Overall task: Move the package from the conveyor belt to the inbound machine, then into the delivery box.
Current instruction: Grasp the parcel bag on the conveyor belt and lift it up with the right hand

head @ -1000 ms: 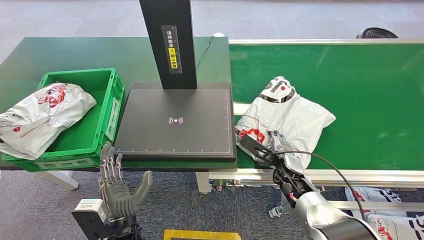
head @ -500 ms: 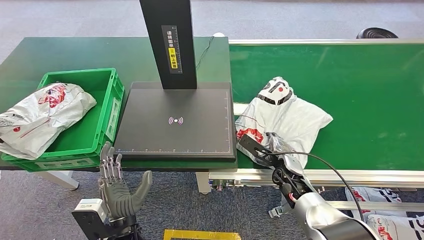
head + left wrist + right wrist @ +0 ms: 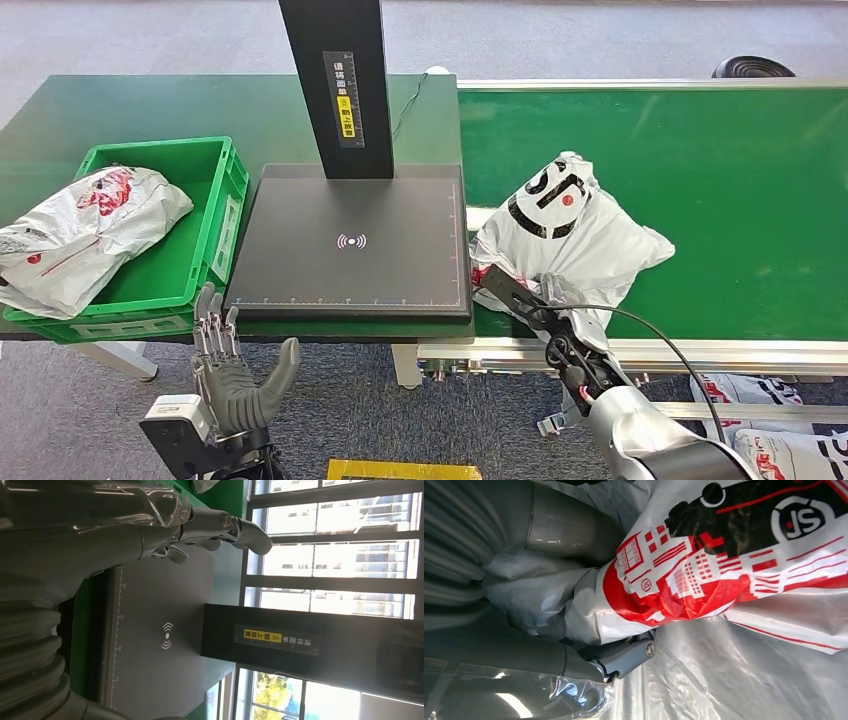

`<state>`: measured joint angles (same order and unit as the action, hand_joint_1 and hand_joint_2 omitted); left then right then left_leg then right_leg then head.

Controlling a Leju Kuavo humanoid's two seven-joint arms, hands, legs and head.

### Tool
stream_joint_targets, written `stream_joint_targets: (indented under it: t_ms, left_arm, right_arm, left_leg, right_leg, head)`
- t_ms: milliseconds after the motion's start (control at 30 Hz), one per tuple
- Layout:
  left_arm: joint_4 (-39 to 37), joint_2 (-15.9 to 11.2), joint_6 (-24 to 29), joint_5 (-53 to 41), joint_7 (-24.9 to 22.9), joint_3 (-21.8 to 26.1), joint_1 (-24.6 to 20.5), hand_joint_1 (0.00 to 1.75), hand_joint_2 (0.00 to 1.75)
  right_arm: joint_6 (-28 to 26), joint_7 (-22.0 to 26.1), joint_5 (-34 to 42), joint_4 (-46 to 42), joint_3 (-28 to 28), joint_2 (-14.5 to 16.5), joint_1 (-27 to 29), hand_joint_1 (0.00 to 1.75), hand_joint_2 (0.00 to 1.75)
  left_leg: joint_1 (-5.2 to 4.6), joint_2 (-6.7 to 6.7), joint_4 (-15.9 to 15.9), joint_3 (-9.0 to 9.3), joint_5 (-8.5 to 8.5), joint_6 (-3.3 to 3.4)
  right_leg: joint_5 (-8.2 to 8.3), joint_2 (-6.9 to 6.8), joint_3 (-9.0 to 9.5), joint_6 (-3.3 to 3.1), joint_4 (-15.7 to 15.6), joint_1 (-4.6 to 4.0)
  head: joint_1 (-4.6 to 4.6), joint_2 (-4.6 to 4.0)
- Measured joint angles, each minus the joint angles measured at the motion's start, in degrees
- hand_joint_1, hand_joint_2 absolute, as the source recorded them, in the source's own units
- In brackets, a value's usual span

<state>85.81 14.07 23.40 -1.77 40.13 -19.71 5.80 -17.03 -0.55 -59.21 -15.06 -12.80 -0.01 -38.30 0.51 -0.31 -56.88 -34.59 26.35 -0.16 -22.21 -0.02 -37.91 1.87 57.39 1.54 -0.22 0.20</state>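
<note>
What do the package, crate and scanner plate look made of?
Package: thin glossy plastic film, likely a poly mailer; it crumples and shines where the right hand grips it.
Crate: rigid moulded green plastic, by its ribbed, slotted walls.
Scanner plate: matte black, flat, with printed ruler marks; metal or plastic, can't tell.

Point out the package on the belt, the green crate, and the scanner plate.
Package (image 3: 590,235), head view: white middle of the bag.
Crate (image 3: 232,180), head view: its right rim.
Scanner plate (image 3: 350,241), head view: the wireless mark at its middle.
</note>
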Motion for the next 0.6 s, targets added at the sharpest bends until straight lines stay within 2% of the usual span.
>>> stream_joint_targets:
  t_ms: [100, 333, 600]
  left_arm:
    - [0.0, 0.1, -0.1, -0.2, 0.0, 0.1, 0.0, 0.00, 1.75]
    - [-0.1, 0.3, 0.0, -0.5, 0.0, 0.6, 0.0, 0.00, 1.75]
    - [-0.1, 0.4, 0.0, -0.5, 0.0, 0.8, 0.0, 0.00, 1.75]
  right_arm:
    - [-0.6, 0.7, 0.3, 0.0, 0.3, 0.0, 0.0, 1.75, 1.75]
    - [-4.3, 6.7, 3.2, -0.3, 3.5, 0.0, -1.2, 1.75, 1.75]
    - [-4.2, 7.2, 3.3, -0.5, 5.4, -0.2, -3.6, 1.75, 1.75]
  left_leg:
    - [0.00, 0.00, 0.0, -0.01, 0.00, 0.00]
    - [-0.01, 0.00, 0.0, -0.08, -0.01, 0.00]
    - [0.00, 0.00, 0.0, -0.07, -0.01, 0.00]
  right_leg:
    - [0.00, 0.00, 0.00, 0.00, 0.0, 0.00]
    - [0.01, 0.00, -0.02, 0.01, 0.0, 0.01]
    - [0.01, 0.00, -0.04, 0.01, 0.0, 0.01]
  head:
    - [0.00, 0.00]
    - [0.00, 0.00]
    - [0.00, 0.00]
